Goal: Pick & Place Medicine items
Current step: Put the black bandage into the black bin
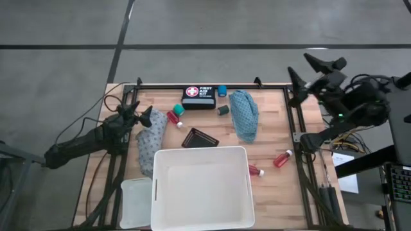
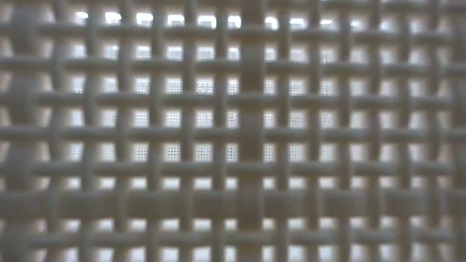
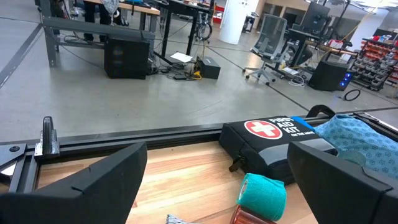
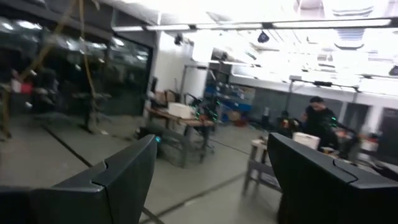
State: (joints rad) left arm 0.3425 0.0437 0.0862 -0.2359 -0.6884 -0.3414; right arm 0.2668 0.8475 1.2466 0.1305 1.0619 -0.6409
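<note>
The medicine items lie on the wooden table [image 1: 270,138]. One small red bottle [image 1: 174,118] lies beside a green roll [image 1: 178,110], and two more red bottles [image 1: 282,158] [image 1: 256,171] lie at the right. A blue tub [image 1: 222,90] and a dark tub [image 1: 223,111] stand near the teal cloth [image 1: 244,114]. The grey patterned cloth [image 1: 151,141] lies at the left. My left gripper [image 1: 139,114] [image 3: 217,152] stands open and low at the table's left, just beyond that cloth's far end. My right gripper [image 1: 309,72] [image 4: 211,149] is open and raised high off the table's far right corner, facing the room.
A black first aid kit [image 1: 198,97] lies at the far edge and a black mesh tray [image 1: 200,138] in the middle. A big white tub [image 1: 200,186] and a smaller clear tub [image 1: 136,202] stand near the front. White lattice [image 2: 233,131] fills the low view. A person [image 4: 317,118] is in the room.
</note>
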